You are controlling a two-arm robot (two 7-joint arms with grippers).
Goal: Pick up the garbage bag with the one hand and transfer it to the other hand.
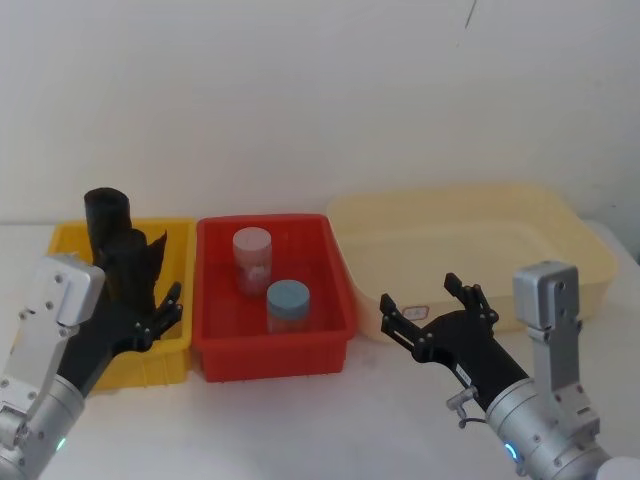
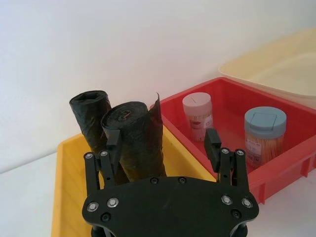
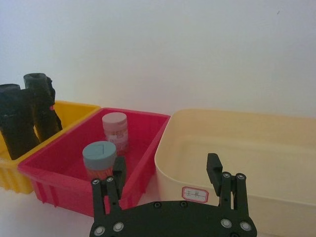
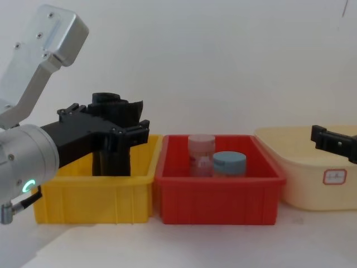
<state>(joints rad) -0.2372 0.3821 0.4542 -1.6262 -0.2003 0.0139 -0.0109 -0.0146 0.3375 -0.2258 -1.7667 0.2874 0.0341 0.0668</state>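
crinkly plastic garbage bag (image 2: 136, 143), glossy red bin (image 4: 217, 195)

I see my left gripper (image 4: 105, 121), black on a fat silver arm, with its fingers spread on either side of the crinkly black plastic garbage bag roll (image 4: 111, 162), which stands upright in the yellow plastic bin (image 4: 95, 195). At the right edge, my right gripper (image 4: 330, 140) shows against the cream plastic tub (image 4: 301, 190).

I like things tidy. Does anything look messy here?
A little: the garbage bag standing in the yellow bin has a loose flap sticking out at its top. Both jars in the red bin stand upright; nothing spilled.
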